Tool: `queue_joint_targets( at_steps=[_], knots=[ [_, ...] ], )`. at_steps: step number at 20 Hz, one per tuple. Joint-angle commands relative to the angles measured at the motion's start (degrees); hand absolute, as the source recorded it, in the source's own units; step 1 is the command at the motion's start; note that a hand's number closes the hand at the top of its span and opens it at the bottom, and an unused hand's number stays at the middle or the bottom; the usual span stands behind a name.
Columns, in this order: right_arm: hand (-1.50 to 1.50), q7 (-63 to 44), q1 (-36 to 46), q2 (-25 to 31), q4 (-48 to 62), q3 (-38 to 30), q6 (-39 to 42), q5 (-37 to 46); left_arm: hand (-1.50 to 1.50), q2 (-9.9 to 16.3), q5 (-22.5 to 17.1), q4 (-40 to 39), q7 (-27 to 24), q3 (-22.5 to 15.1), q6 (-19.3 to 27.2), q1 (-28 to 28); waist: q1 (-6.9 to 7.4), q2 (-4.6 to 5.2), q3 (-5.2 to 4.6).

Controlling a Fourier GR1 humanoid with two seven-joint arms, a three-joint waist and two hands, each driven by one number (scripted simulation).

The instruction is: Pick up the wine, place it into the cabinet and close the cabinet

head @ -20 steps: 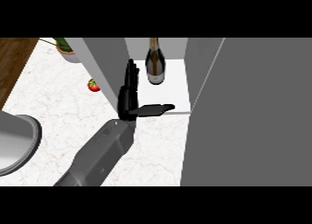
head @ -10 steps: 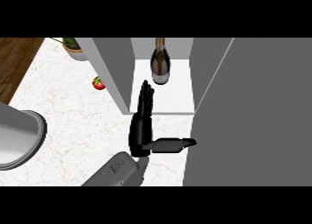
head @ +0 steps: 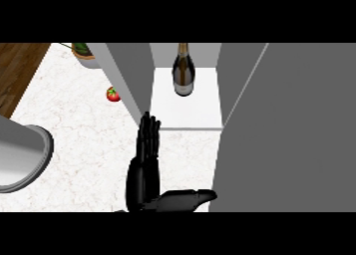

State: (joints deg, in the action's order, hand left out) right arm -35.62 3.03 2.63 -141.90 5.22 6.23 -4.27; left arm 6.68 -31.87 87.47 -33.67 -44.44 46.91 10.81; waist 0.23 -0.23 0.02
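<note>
white marble counter (head: 77, 129) | wine (head: 183, 69) in cabinet (head: 129, 74) | robot hand (head: 145, 169) flat, fingers straight

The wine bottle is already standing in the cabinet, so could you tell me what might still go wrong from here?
The cabinet door still stands open, and the open hand lies beside its inner face; a push might slide off its thin edge. The wine bottle stands upright on the shelf, so a hard swing could perhaps jolt it. The small red fruit lies to the left of the cabinet.
</note>
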Motion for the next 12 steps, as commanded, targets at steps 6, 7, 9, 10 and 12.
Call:
queue_joint_targets(
  at_steps=[6, 7, 9, 10, 12],
  knots=[
    [-1.50, -1.17, -1.39, -1.45, -0.96, 3.22, 1.50, -4.52, -1.50, 7.62, 3.53, 14.10, 0.40, -2.77, -3.05, -10.96, 0.06, 0.10, -0.02],
    [-1.50, -2.93, -4.89, -0.15, -5.36, 0.72, 2.39, -7.70, -1.50, 10.84, 4.23, 19.00, 3.50, -3.41, -1.57, -11.47, -0.16, -0.01, 0.02],
    [1.50, -3.72, -0.13, 0.23, -1.34, -0.28, 2.54, -8.83, -1.50, 14.26, 3.68, 22.83, 4.89, -3.17, -3.60, -13.05, 0.30, 0.05, 0.01],
    [1.50, -1.10, -6.46, -0.08, -3.48, 2.24, 5.24, -9.35, -1.50, 13.60, 3.79, 21.70, 4.32, -1.71, -4.04, -12.09, -0.22, 0.04, 0.03],
    [1.50, 0.55, -7.16, 0.34, -1.15, 3.45, 6.96, -7.87, -1.50, 16.35, 3.11, 24.62, 5.31, -1.46, -6.64, -13.85, -0.16, 0.09, 0.03]
  ],
)
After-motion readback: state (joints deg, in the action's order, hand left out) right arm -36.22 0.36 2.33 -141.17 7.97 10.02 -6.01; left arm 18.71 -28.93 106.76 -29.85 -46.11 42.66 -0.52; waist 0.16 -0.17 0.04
